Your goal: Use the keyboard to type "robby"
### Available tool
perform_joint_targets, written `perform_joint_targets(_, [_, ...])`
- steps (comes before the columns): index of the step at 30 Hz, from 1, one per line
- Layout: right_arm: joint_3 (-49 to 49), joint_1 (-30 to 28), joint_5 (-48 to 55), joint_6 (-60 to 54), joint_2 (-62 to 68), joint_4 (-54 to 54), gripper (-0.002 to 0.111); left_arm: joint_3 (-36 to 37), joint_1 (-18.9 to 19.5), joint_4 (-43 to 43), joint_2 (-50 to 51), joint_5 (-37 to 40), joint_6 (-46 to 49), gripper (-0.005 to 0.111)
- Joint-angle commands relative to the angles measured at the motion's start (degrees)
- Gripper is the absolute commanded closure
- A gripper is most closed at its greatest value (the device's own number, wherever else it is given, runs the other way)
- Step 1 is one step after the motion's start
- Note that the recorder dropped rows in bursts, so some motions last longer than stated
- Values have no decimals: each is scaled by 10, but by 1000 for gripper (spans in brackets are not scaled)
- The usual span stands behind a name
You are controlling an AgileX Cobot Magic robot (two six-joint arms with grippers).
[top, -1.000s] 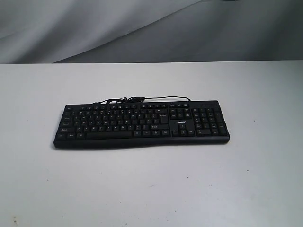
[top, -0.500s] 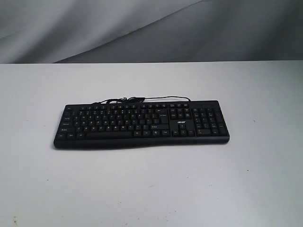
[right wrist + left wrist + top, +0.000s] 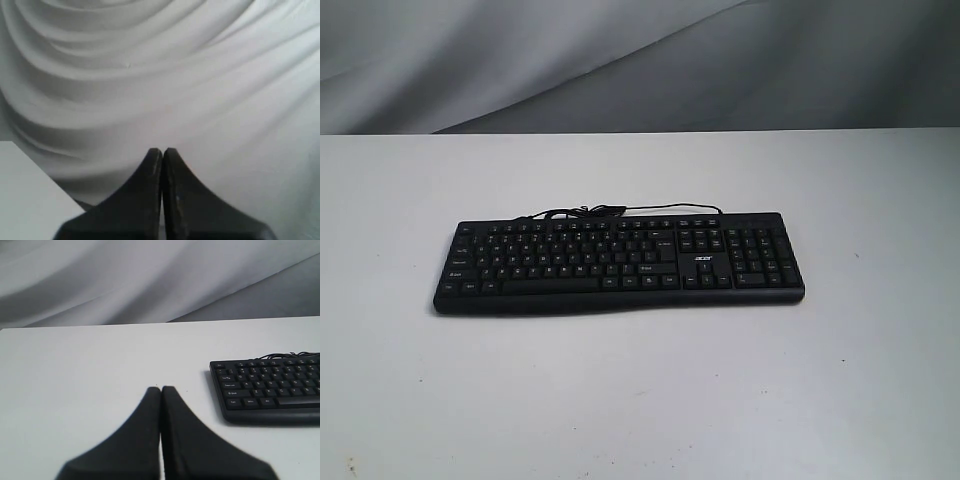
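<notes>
The black keyboard [image 3: 618, 264] lies flat in the middle of the white table [image 3: 640, 390], number pad to the right, its thin cable [image 3: 620, 211] coiled behind it. Neither arm shows in the exterior view. In the left wrist view my left gripper [image 3: 161, 389] is shut with nothing in it, hovering over bare table, apart from the keyboard's left end [image 3: 267, 390]. In the right wrist view my right gripper [image 3: 162, 150] is shut and empty, facing the draped cloth with only a table corner [image 3: 27, 195] showing; the keyboard is out of that view.
A grey-white draped cloth backdrop [image 3: 620, 60] hangs behind the table's far edge. White tabletop surrounds the keyboard on all sides.
</notes>
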Motion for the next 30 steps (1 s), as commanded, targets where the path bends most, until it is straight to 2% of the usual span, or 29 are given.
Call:
perform_joint_targets(1, [4,-1,-12,3,-29,5,108,2,1,-5,-1,-3,-2,106])
perform_joint_targets(5, [4,-1,-35,27,-53,44,108,2,1,-5,-1,-3,-2,106])
perform_joint_targets(9, [4,-1,-17,68,-67,4,108,2,1,-5,-1,-3,-2,106])
perform_joint_targets(12, [4,-1,8,164,-67,-89,108,2,1,-5,-1,-3,-2,106])
perform_joint_targets(16, [4,-10,71,363,-67,-272,108,2,1,-5,-1,-3,-2,106])
perform_joint_targets(18, [6,-41,122,479,-67,-342,108,2,1,-5,-1,-3,-2,106])
perform_joint_targets(20, [16,-84,145,520,-71,-365,108,2,1,-5,-1,-3,-2,106])
perform_joint_targets(25, [73,-197,155,520,-111,-355,108,2,1,-5,-1,-3,-2,106])
perform_joint_targets(30, [138,-261,155,492,-179,-352,108,2,1,-5,-1,-3,-2,106])
